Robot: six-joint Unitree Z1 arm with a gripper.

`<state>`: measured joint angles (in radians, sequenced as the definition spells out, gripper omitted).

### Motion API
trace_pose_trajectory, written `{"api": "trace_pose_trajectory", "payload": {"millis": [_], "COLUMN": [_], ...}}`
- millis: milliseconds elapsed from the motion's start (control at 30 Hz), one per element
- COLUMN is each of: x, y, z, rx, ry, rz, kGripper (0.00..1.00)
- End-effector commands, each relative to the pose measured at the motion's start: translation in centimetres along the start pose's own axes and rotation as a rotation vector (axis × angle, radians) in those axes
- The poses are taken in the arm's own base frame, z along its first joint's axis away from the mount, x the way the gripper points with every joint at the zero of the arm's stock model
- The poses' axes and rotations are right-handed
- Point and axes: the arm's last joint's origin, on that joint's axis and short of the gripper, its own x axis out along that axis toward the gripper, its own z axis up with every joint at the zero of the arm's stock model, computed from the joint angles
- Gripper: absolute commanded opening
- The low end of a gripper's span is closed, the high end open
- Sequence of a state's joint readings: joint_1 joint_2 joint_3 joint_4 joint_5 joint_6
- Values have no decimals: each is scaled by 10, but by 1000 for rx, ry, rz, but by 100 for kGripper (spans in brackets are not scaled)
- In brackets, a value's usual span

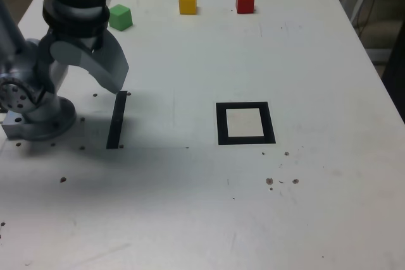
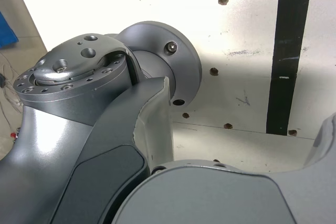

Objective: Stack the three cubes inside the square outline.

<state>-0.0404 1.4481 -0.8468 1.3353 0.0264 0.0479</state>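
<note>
Three cubes sit in a row at the far side of the white table in the exterior view: green [image 1: 120, 17], yellow [image 1: 188, 2] and red [image 1: 245, 1]. The square outline [image 1: 221, 124], a thick black border around a cream centre, lies nearer the front, right of the middle, with nothing in it. My gripper [image 1: 116, 84] hangs folded down at the exterior view's left, its tip just above the far end of a thin black strip [image 1: 117, 120]. Its jaws look shut, with nothing held. The wrist view shows no cube and no outline.
The arm's grey base [image 1: 35, 112] stands at the exterior view's left edge and fills much of the wrist view [image 2: 79, 77]. The black strip [image 2: 286, 61] and small screw holes show beside it. The table's right edge [image 1: 373, 74] drops to the floor.
</note>
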Motion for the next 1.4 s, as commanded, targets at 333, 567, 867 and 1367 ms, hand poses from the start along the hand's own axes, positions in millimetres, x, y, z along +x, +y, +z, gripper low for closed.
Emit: {"api": "trace_pose_trajectory", "payload": {"millis": [333, 567, 867, 1367], "x": [-3, -16, -38, -81], "y": [0, 1, 4, 29], "z": [-4, 0, 9, 50], "rx": [5, 12, 30, 73], "ry": [17, -6, -53, -124], "rz": [-2, 16, 62, 164], "kGripper": [99, 99, 99, 97]}}
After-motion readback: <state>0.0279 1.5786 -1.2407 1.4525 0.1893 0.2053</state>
